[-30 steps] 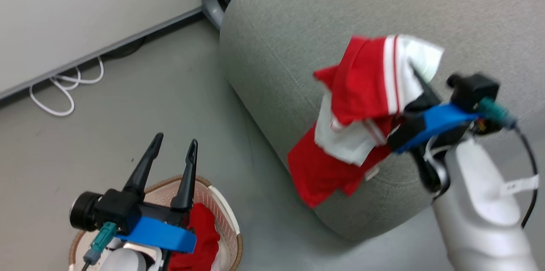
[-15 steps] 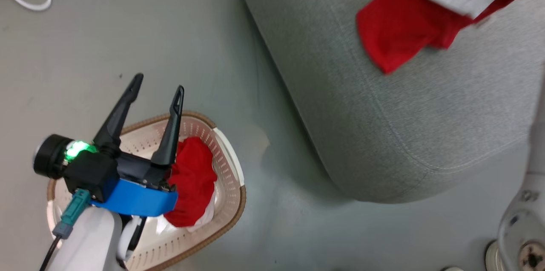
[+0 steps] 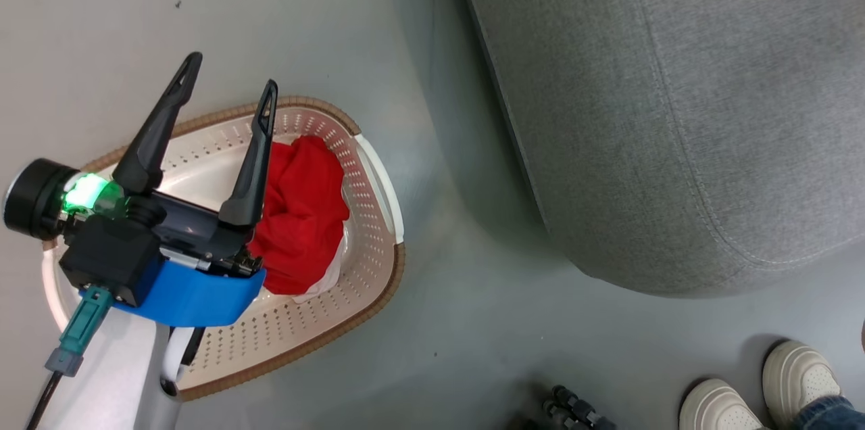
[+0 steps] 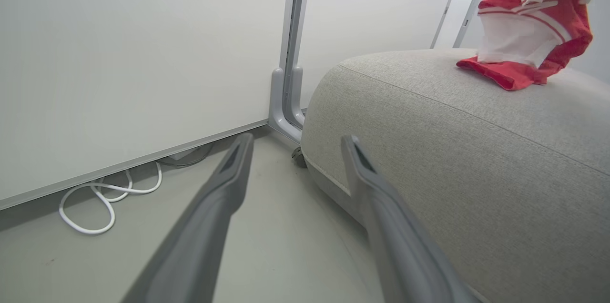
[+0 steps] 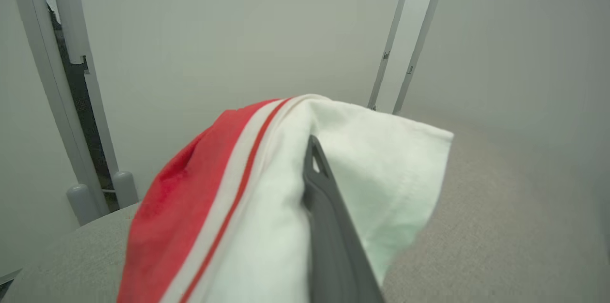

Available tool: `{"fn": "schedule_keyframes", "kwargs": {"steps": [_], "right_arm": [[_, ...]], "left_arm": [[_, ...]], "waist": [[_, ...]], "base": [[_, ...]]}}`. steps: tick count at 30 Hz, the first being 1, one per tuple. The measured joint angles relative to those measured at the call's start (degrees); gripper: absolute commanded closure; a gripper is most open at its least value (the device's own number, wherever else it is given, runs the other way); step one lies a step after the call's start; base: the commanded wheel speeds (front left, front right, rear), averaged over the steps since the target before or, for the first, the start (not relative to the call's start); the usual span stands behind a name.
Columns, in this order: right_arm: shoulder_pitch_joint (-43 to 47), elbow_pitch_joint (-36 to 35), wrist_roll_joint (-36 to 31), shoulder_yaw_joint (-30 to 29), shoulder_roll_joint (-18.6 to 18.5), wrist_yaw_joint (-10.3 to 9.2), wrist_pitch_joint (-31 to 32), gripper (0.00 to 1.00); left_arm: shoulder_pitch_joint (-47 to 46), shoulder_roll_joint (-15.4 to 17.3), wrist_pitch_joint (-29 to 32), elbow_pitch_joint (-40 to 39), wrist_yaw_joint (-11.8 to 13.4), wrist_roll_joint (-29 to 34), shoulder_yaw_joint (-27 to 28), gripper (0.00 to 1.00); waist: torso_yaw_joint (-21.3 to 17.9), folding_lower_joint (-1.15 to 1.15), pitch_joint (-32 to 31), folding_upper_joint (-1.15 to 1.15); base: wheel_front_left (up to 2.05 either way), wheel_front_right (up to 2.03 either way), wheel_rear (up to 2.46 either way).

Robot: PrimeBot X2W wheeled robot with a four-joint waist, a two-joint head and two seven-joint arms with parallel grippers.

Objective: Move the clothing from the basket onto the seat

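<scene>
The right gripper (image 5: 309, 150) is clenched on a red-and-white garment (image 4: 524, 31) that hangs at 1 o'clock in the left wrist view, its lower edge touching the seat (image 4: 452, 150). The other garment (image 3: 301, 213) lies in the basket (image 3: 368, 227) at 8 o'clock in the head view, under the left gripper (image 3: 231, 72), which is released and empty.

Long black tapered jaws; black wrist block (image 3: 108, 259); blue band (image 3: 192, 295); green lamp (image 3: 84, 192); teal plug (image 3: 82, 327); pale forearm (image 3: 132, 383).
</scene>
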Motion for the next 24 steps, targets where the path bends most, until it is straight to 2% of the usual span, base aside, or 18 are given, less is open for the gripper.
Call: {"fn": "schedule_keyframes", "kwargs": {"steps": [5, 7, 8, 9, 10, 19, 24], "right_arm": [[2.4, 5.6, -3.2, -3.6, -0.1, 0.00, -0.7, 1.00], [3.2, 7.5, -4.5, -4.9, -0.5, 0.00, -1.1, 0.65], [3.5, 8.3, -5.2, -5.5, -0.7, 0.00, -1.3, 0.56], [3.7, 9.2, -5.9, -6.2, -0.8, 0.00, -1.6, 0.18], [3.9, 10.1, -6.5, -6.7, -0.8, 0.00, -1.7, 0.00], [4.1, 14.5, -9.5, -9.2, -0.5, 0.00, -3.7, 0.00], [4.8, 16.0, -10.2, -8.8, -1.7, 0.00, -4.0, 0.00]], "left_arm": [[-1.5, 0.1, 0.0, -0.6, 0.0, 0.1, -1.1, 0.00], [-1.9, 0.1, 0.0, -0.7, 0.0, 0.1, -1.8, 0.00], [-2.1, 0.1, 0.0, -0.8, 0.0, 0.1, -2.0, 0.00], [-2.1, 0.1, 0.0, -0.9, 0.0, 0.1, -2.0, 0.00], [-2.1, 0.1, 0.0, -0.9, 0.0, 0.0, -1.9, 0.00], [-2.2, -1.1, 0.0, 0.6, 0.0, -0.5, -2.1, 0.00], [-2.5, -2.5, 0.0, 1.6, 0.0, -1.1, -2.2, 0.00]], "waist": [[0.8, 0.00, 2.2, 0.00], [1.4, -0.01, 2.5, 0.00], [1.7, -0.01, 2.6, 0.00], [1.9, -0.01, 2.7, 0.00], [2.2, -0.01, 2.8, 0.00], [3.3, -0.01, 1.3, 0.00], [4.3, -0.01, -1.0, 0.00]], "base": [[0.00, 0.00, 0.00], [0.00, 0.00, 0.00], [0.00, 0.00, 0.00], [0.00, 0.00, 0.00], [0.00, 0.00, 0.00], [0.00, 0.00, 0.00], [0.00, 0.00, 0.00]]}}
